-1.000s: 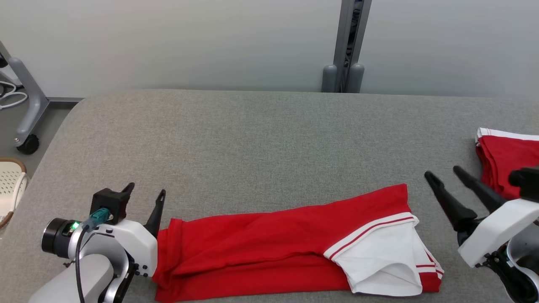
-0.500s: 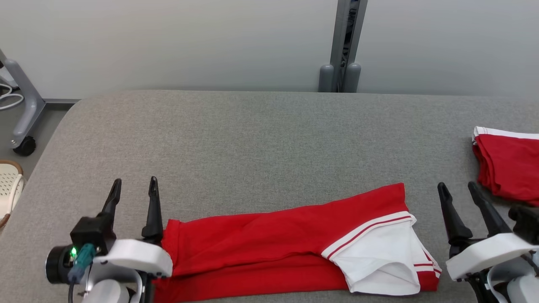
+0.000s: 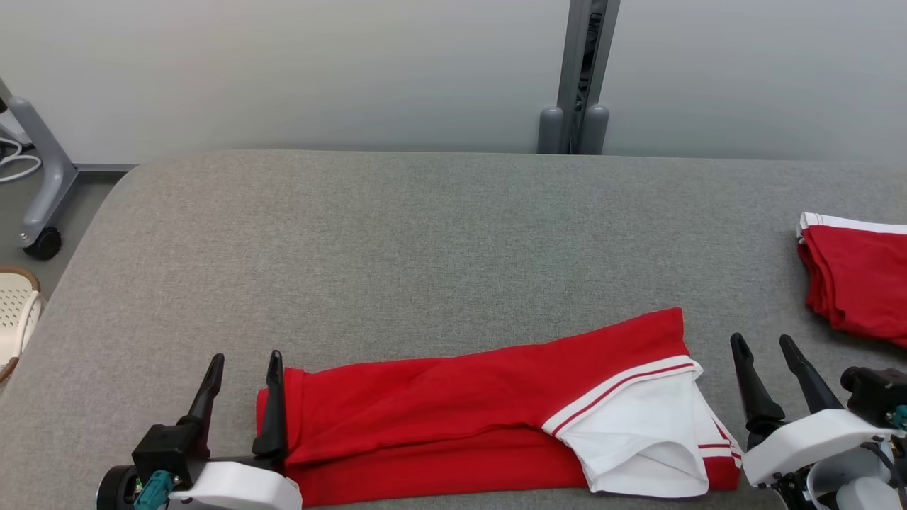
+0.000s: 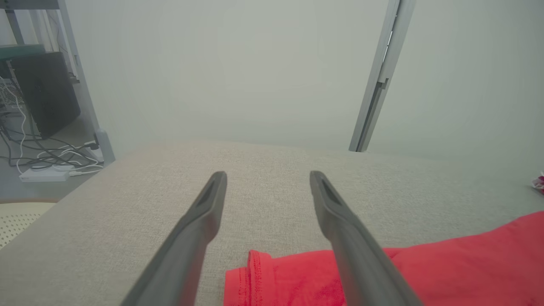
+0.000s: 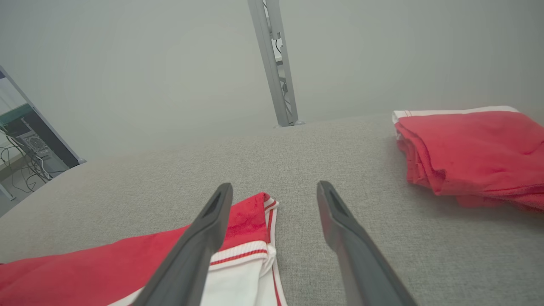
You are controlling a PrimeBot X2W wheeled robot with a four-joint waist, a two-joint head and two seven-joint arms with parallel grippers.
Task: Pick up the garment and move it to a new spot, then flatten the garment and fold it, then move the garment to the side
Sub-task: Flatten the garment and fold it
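Observation:
The garment (image 3: 460,411), red with a white, red-striped sleeve end at its right, lies folded into a long band near the front edge of the grey padded table (image 3: 439,234). My left gripper (image 3: 244,361) stands open at the band's left end, its right finger over the red hem (image 4: 255,276). Just past the right end, my right gripper (image 3: 765,343) is open too, holding nothing. In the right wrist view the striped sleeve (image 5: 250,263) lies under the left finger. In the left wrist view the left gripper (image 4: 267,176) holds nothing.
A second folded red garment (image 3: 857,283) lies at the table's right edge, also in the right wrist view (image 5: 471,148). A grey post (image 3: 577,78) stands behind the table. A wheeled stand (image 3: 35,184) and a cream basket (image 3: 14,312) sit off the left edge.
Both grippers have drawn back toward the front edge and turned to point straight ahead. The left one has shifted right, held above the table at the garment's left end. The garment lies as before.

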